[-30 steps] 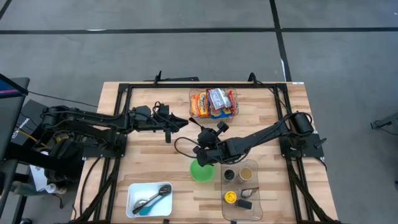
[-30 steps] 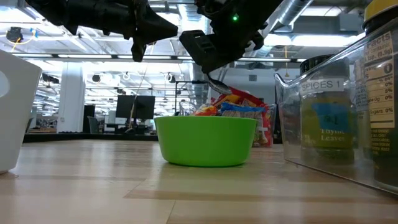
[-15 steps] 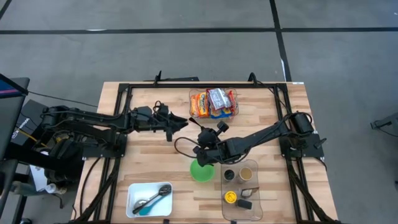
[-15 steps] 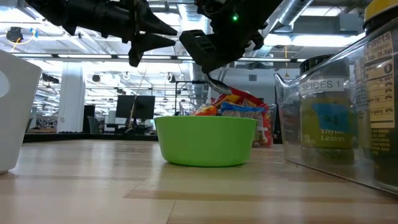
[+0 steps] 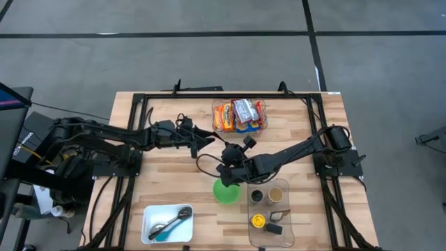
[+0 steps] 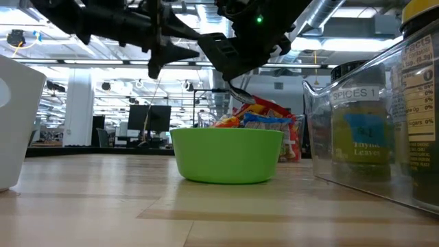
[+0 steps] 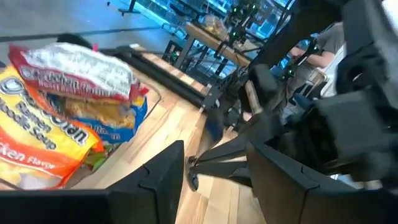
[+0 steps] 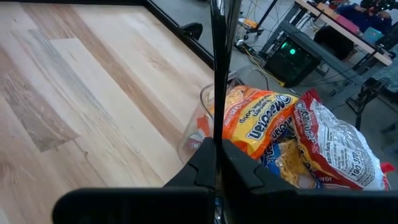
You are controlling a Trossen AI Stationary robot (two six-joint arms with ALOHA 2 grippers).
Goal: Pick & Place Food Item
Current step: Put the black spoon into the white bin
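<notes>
- Orange, red and silver noodle packets [image 5: 239,115] lie heaped in a clear plastic tub [image 5: 217,126] at the far middle of the pale wooden worktop [image 5: 167,178]; none has left it.
- The left gripper [image 5: 206,134] hangs above the boards just beside the tub's near left corner, its two dark fingers [image 7: 163,172] set wide apart and empty in the left wrist view, with the packets ahead of them.
- The right gripper [image 5: 224,178] sits over the far rim of the round green plastic bowl [image 5: 226,192]; in its own wrist view the fingers [image 8: 208,163] are shut on a dark, thin-handled utensil.
- Judged from this, the step in hand is the left arm's reach for the utensil in the right gripper, likely a handover.
- To do it well, the left gripper should line up with the utensil's handle first, then close on it.
- The packets are crinkly and slack.
- The right arm lies close to the left gripper, so the reach needs clearance.
- A clear bin of spice jars [image 5: 271,209] stands beside the bowl.
</notes>
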